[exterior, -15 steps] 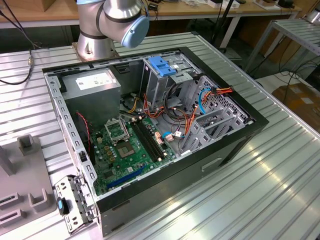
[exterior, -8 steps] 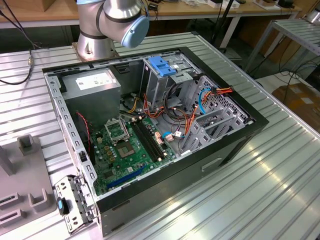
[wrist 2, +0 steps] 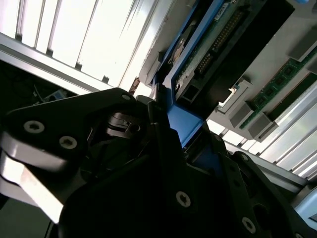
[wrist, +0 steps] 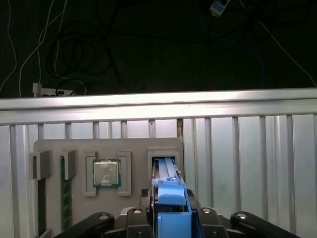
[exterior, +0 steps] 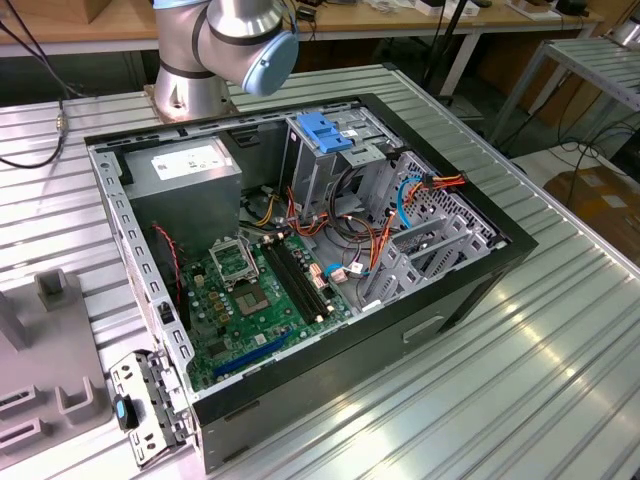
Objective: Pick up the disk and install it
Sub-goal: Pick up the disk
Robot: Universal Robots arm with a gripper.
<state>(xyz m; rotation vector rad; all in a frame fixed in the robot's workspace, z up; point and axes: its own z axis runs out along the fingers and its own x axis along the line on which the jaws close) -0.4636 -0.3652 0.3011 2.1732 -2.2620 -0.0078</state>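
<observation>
At the exterior view's left, a grey tray with upright blocks is seen on the ribbed metal counter. A metal bracket juts toward it from the wall of the open computer case. Inside the case a power supply and a green motherboard are seen. Further toward the exterior view's right, a grey cage with a blue handle is found, with orange and blue cables beside it. A joint of the arm is seen at the far side of the case.

In the first wrist view, a memory stick, a processor and the disk are seen at separate recesses of the tray. The disk is stood on edge at its slot, near the counter's edge. The hand is set narrow, its jaws closed on the disk's blue end tab. In the second wrist view, the blue rail is seen pinched by the black jaws, with the disk's green board and dark body beyond.
</observation>
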